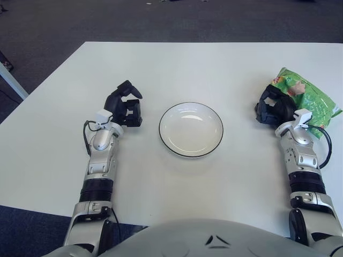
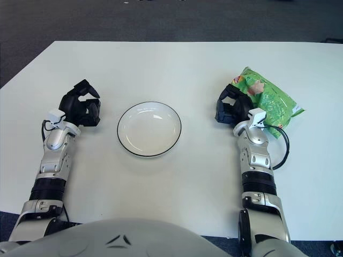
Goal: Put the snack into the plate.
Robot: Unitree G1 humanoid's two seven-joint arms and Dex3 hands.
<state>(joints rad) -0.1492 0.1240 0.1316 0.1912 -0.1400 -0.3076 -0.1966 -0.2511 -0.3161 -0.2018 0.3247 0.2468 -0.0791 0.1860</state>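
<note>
Now the right hand (image 1: pixel 274 107) sits at the left edge of the crinkled green snack bag (image 1: pixel 306 100).
Its black fingers curl on the plate side, away from the bag. The bag lies on the white table (image 1: pixel 177 64), right of the round white black-rimmed plate (image 1: pixel 191 129). Left of the plate, the left hand (image 1: pixel 125 106) is half-open, holding nothing.

Plate (image 1: pixel 191 129) sits mid-table (image 1: pixel 177 59), straight ahead of the robot. Left hand (image 1: pixel 125 105) shows to the plate's left, apart from it. Over on the right, the snack bag (image 1: pixel 303 99) lies near the table's right edge, and the right hand (image 1: pixel 274 106) is against its left side, between bag and plate.
</note>
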